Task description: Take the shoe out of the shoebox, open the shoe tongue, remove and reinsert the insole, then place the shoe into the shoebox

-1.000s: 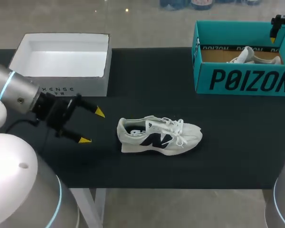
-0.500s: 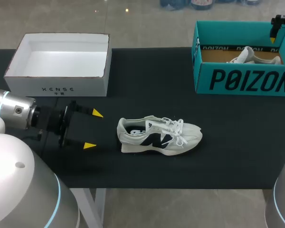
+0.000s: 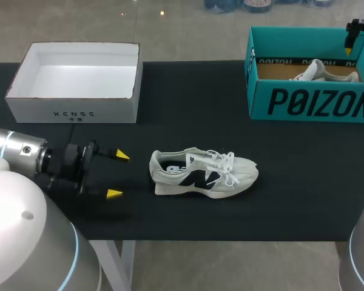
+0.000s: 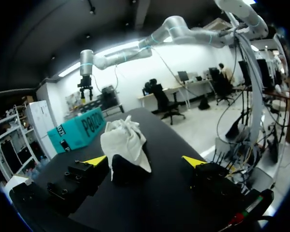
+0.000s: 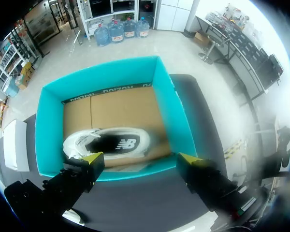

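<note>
Shoe (image 3: 203,173) stands (heel toward left end effector (image 3: 118,174)), white box (image 3: 73,112) well behind.

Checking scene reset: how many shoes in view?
2. A white shoe stands on the table ahead of the left gripper; a second shoe lies inside the teal shoebox. No others show.

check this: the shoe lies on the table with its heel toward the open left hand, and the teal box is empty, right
Not empty: the right wrist view shows a second shoe lying in the teal box. The rest holds: the shoe lies on the table, heel toward the open left hand.
</note>
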`<move>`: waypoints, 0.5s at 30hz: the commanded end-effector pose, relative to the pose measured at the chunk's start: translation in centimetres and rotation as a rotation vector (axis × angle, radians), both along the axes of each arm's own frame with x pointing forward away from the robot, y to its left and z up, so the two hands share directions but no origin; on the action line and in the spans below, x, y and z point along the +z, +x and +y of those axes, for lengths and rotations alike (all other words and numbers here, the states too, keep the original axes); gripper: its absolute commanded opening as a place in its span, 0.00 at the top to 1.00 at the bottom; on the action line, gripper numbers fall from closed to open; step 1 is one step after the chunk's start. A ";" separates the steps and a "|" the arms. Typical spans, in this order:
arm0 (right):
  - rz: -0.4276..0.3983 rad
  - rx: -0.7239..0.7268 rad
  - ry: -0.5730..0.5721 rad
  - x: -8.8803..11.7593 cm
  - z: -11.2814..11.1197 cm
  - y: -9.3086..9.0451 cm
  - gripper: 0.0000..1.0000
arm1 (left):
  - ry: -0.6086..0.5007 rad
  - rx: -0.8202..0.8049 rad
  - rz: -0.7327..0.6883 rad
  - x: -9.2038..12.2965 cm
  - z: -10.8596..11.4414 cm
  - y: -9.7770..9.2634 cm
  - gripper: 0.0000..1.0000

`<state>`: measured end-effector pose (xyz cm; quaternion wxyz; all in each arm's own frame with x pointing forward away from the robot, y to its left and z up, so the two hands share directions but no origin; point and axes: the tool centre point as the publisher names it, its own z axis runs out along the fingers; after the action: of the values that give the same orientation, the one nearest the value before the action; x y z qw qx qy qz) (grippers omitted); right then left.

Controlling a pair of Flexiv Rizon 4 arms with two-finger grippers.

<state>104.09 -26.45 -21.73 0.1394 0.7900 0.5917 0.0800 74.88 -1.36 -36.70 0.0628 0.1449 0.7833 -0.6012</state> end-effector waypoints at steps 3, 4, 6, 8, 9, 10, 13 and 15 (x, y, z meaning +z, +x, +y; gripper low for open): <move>-0.001 -0.001 -0.001 0.0 0.0 0.0 0.00 | -0.018 -0.017 0.051 -1.7 0.2 1.3 0.00; -0.001 -0.001 -0.001 0.0 0.0 0.0 0.00 | -0.024 -0.014 0.063 -1.9 0.3 1.4 0.00; -0.001 -0.001 -0.001 0.0 0.0 0.0 0.00 | -0.015 -0.011 0.069 -2.5 0.3 1.7 0.00; -0.001 -0.001 -0.001 0.0 0.0 0.0 0.00 | -0.013 -0.011 0.080 -3.0 0.2 2.0 0.00; -0.001 -0.001 -0.001 0.0 0.0 0.0 0.00 | -0.008 -0.009 0.082 -3.4 0.1 2.2 0.00; -0.001 -0.001 -0.001 0.0 0.0 0.0 0.00 | -0.018 -0.008 0.090 -3.6 0.1 2.3 0.00; -0.001 -0.001 -0.001 0.0 0.0 0.0 0.00 | -0.029 -0.007 0.109 -4.6 -0.3 2.8 0.00; -0.001 -0.001 -0.001 0.0 0.0 0.0 0.00 | -0.029 -0.006 0.112 -5.1 -0.5 3.2 0.00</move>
<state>104.09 -26.46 -21.73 0.1394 0.7900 0.5916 0.0800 77.08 -1.38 -40.60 0.0247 0.1091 0.7818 -0.6135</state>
